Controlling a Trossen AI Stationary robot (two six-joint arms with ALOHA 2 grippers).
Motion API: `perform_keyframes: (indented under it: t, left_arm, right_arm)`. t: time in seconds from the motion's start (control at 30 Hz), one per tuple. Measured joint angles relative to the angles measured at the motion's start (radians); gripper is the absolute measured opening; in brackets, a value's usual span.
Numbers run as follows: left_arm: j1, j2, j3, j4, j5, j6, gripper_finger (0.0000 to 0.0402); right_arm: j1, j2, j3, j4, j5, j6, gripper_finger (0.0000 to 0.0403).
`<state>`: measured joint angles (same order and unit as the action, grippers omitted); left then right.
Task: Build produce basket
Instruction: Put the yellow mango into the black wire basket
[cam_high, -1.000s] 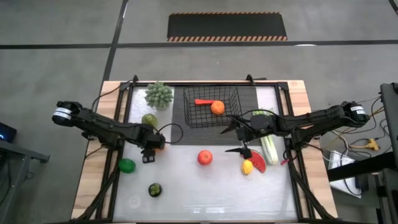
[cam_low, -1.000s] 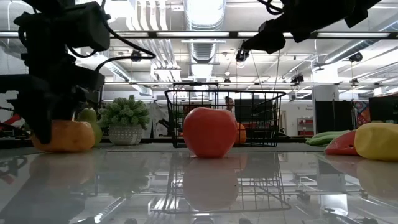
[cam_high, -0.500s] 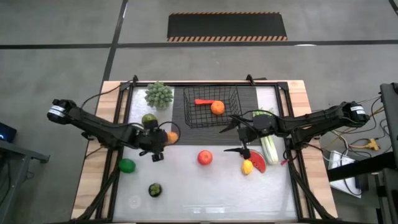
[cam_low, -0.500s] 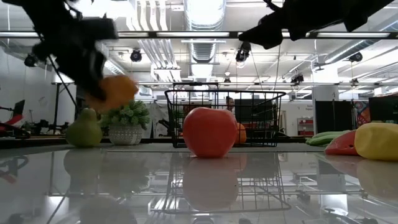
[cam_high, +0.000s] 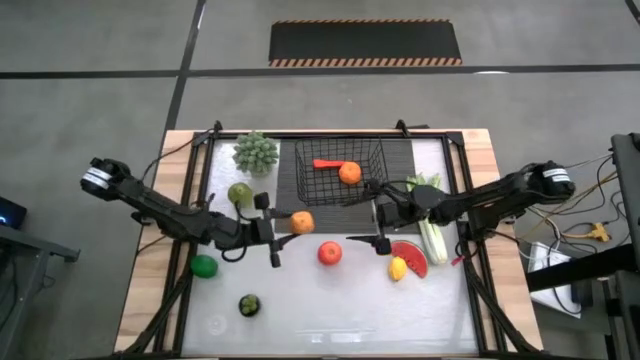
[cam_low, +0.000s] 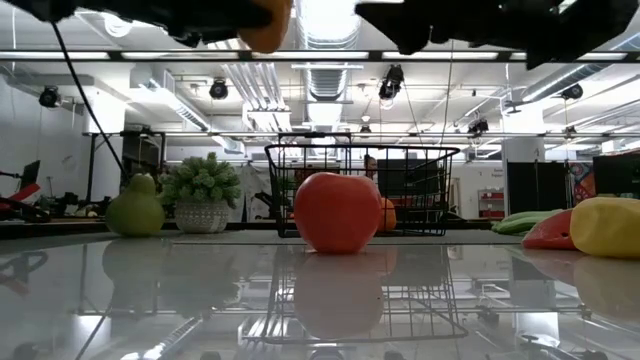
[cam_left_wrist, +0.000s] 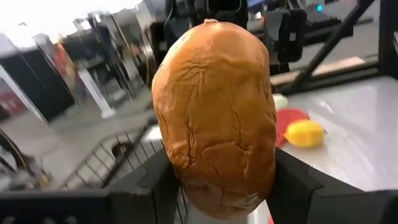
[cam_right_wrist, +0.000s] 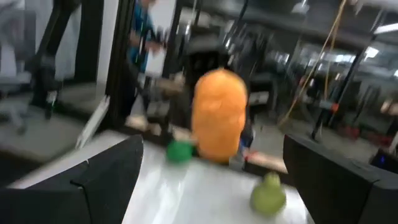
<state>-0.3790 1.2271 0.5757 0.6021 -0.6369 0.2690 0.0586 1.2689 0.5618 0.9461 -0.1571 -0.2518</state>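
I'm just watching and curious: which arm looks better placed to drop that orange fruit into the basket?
The left, probably. Its gripper already holds the orange fruit up in the air, just in front of the basket. The right gripper is open and empty, so it would first need to take hold of something.

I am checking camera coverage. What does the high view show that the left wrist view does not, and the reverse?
Only the high view shows the red apple, the lime and the orange inside the basket. Only the left wrist view shows the wrinkled skin of the held orange fruit. Both show that fruit in the left end effector and the lemon.
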Motion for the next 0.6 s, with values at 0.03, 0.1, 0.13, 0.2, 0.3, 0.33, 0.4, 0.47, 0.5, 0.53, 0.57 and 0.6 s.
perform_keyframes:
  t: [0.03, 0.1, 0.13, 0.2, 0.3, 0.33, 0.4, 0.47, 0.5, 0.53, 0.57, 0.6]
  left_arm:
    - [0.002, 0.024, -0.005, 0.06, 0.001, 0.027, 0.0164]
    - [0.008, 0.07, -0.01, 0.145, 0.002, 0.054, 0.0164]
    - [0.013, 0.092, -0.01, 0.182, 0.004, 0.059, 0.0164]
    - [0.028, 0.133, -0.002, 0.215, 0.001, 0.058, 0.0164]
    - [0.052, 0.184, 0.009, 0.253, 0.001, 0.051, 0.0164]
    - [0.059, 0.198, 0.014, 0.263, 0.003, 0.046, 0.0164]
    - [0.068, 0.22, 0.017, 0.278, 0.001, 0.044, 0.0165]
    - [0.07, 0.233, 0.019, 0.295, 0.003, 0.043, 0.0171]
    - [0.071, 0.237, 0.019, 0.305, 0.001, 0.043, 0.0175]
    - [0.071, 0.238, 0.019, 0.31, 0.003, 0.044, 0.0177]
    - [0.071, 0.237, 0.019, 0.313, 0.006, 0.044, 0.0178]
    - [0.071, 0.237, 0.019, 0.312, 0.004, 0.043, 0.0179]
  right_arm:
    - [0.0, 0.03, 0.005, 0.066, 0.0, 0.013, 0.0368]
    - [0.0, 0.09, 0.016, 0.174, 0.0, 0.035, 0.0368]
    - [0.0, 0.117, 0.025, 0.212, 0.0, 0.049, 0.0368]
    - [0.0, 0.167, 0.05, 0.254, -0.001, 0.06, 0.0368]
    - [0.0, 0.221, 0.1, 0.259, -0.029, 0.071, 0.0368]
    - [0.0, 0.235, 0.116, 0.259, -0.031, 0.076, 0.0368]
    - [0.0, 0.26, 0.143, 0.256, -0.034, 0.088, 0.0368]
    - [0.0, 0.276, 0.158, 0.251, -0.034, 0.099, 0.0368]
    - [0.0, 0.282, 0.166, 0.247, -0.032, 0.1, 0.0368]
    - [0.0, 0.286, 0.175, 0.241, -0.029, 0.102, 0.0368]
    - [0.0, 0.291, 0.178, 0.24, -0.026, 0.102, 0.0368]
    - [-0.002, 0.296, 0.182, 0.239, -0.026, 0.102, 0.0368]
